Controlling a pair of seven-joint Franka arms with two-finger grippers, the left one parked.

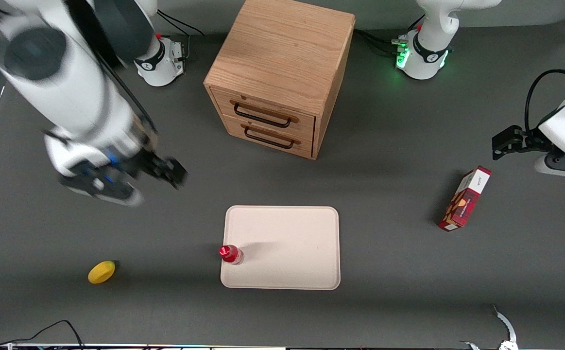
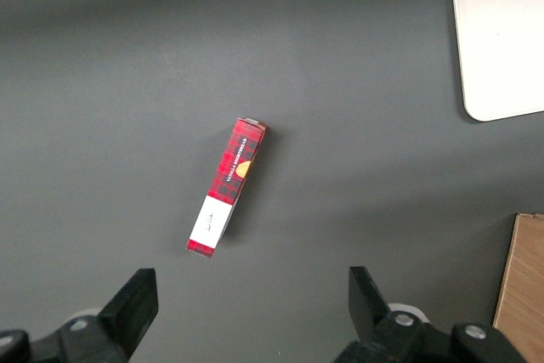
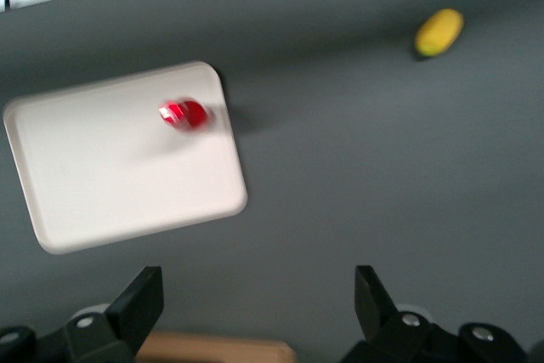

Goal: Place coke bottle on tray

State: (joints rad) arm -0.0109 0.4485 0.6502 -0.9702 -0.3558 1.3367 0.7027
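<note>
The coke bottle point(image 1: 231, 254), small with a red cap and red label, stands upright on the cream tray point(image 1: 292, 238), at the tray's corner nearest the front camera and toward the working arm's end. It also shows in the right wrist view point(image 3: 184, 114) on the tray point(image 3: 110, 184). My gripper point(image 1: 168, 171) is open and empty. It hangs high above the bare table, farther from the front camera than the bottle, toward the working arm's end. Its fingers point(image 3: 140, 303) stand wide apart with nothing between them.
A wooden drawer cabinet point(image 1: 280, 73) stands farther from the front camera than the tray. A yellow lemon point(image 1: 101, 271) lies toward the working arm's end. A red carton point(image 1: 464, 198) lies toward the parked arm's end.
</note>
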